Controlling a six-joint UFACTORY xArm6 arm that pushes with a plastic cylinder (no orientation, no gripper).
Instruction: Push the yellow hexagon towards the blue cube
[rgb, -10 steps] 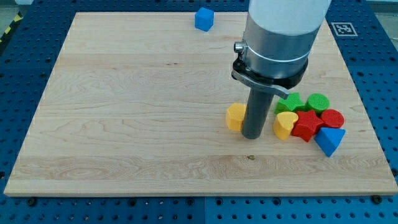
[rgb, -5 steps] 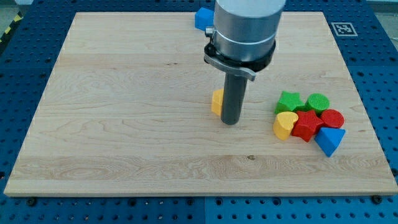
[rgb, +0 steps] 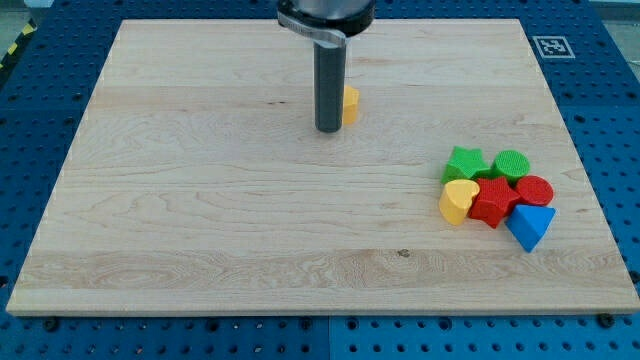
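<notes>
The yellow hexagon (rgb: 351, 103) lies on the wooden board (rgb: 180, 200) in the upper middle, mostly hidden behind my rod, with only its right part showing. My tip (rgb: 328, 130) rests on the board just left of and below the hexagon, touching or nearly touching it. The blue cube does not show; the arm covers the spot at the view's top edge where it stood.
A cluster of blocks sits at the view's right: a green star (rgb: 463, 162), a green cylinder (rgb: 511, 163), a red cylinder (rgb: 534, 189), a red star (rgb: 492, 202), a yellow heart (rgb: 458, 201) and a blue triangle (rgb: 530, 226). A printed marker (rgb: 553, 45) lies off the board's top right corner.
My rod has moved up and to the left, and the yellow hexagon has moved up the board with it, now showing on the rod's right. The arm now hides the blue cube.
</notes>
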